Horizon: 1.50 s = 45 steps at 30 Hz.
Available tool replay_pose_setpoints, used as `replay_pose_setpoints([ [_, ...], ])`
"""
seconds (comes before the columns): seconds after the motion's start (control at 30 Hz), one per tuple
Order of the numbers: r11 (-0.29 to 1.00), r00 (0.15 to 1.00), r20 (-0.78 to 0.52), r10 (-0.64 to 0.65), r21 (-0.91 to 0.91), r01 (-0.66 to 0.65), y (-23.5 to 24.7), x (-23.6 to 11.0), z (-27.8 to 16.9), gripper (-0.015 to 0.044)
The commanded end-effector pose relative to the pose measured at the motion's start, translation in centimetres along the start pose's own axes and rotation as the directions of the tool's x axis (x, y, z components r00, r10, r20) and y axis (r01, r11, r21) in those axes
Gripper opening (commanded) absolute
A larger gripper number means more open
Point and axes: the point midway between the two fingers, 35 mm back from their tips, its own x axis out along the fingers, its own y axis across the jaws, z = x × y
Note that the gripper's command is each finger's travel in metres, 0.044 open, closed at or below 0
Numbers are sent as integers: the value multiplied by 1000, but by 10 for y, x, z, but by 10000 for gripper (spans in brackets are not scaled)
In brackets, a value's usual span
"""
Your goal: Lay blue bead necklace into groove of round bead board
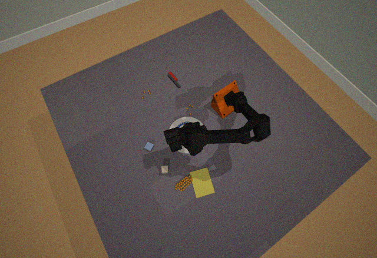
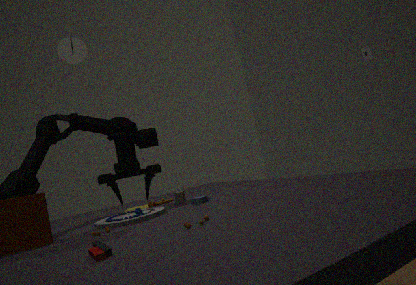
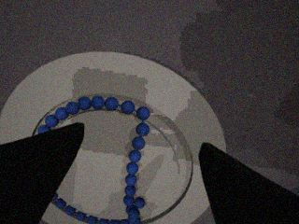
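The round white bead board lies on the grey mat, mostly under my arm in the top view. The blue bead necklace lies on the board. Part of it follows the groove along the upper left. Another stretch runs straight down across the board's middle. My gripper is open and empty. It hangs a little above the board with its fingertips on either side of the straight stretch of beads.
A yellow card with a heap of orange beads lies in front of the board. A light blue block, a cream cube, a red and grey block and loose orange beads lie around. The orange arm base stands behind.
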Motion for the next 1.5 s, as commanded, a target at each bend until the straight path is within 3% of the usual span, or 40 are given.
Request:
replay_pose_setpoints([
  [0.0,1000,1000,-3,-4,-16,4,0,-14,-5,204],
  [0.13,1000,1000,-2,-4,-16,4,0,-6,-5,120],
  [1.13,1000,1000,-1,-4,-16,4,0,26,-4,120],
  [1.3,1000,1000,-5,-4,-21,4,0,23,-4,0],
  [1.47,1000,1000,-5,-4,-21,4,0,23,-4,0],
])
